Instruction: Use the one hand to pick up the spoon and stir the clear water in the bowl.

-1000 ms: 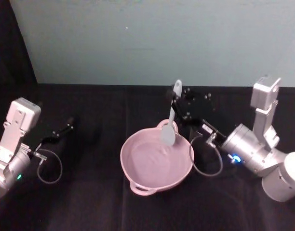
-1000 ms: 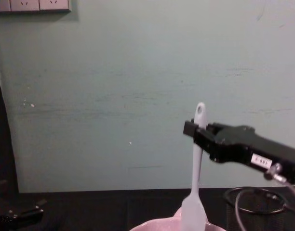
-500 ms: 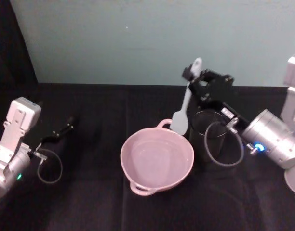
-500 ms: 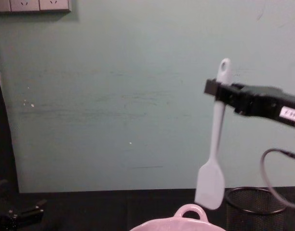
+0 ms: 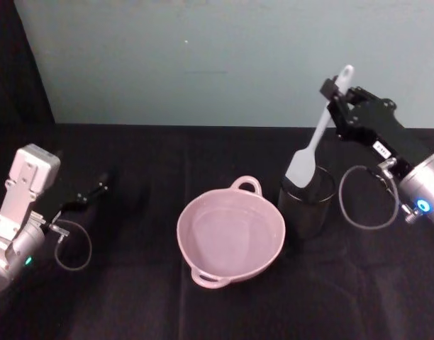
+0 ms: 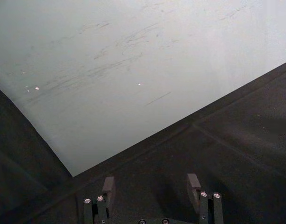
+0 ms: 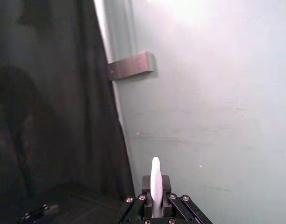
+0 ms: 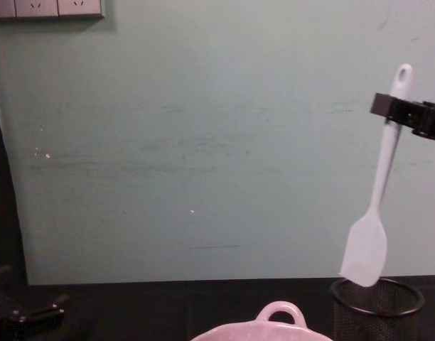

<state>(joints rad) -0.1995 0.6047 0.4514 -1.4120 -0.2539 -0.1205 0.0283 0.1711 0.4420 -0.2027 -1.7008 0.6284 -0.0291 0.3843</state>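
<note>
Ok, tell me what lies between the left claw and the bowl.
Only bare black table, seen in the head view, between the parked left claw and the bowl.

Robotics lab / test bench setup, not a home. Table [image 5: 203, 312] below the right gripper [image 5: 330, 95] is draped w/ plain black cloth. A bare pale teal wall [image 8: 203, 142] stands close behind the gripper. Wall sockets [image 8: 57, 7] sit high up, far to its left. A black curtain [image 5: 18, 64] hangs past the wall's left edge, w/ the socket panel [image 7: 130, 66] fixed at that edge.
</note>
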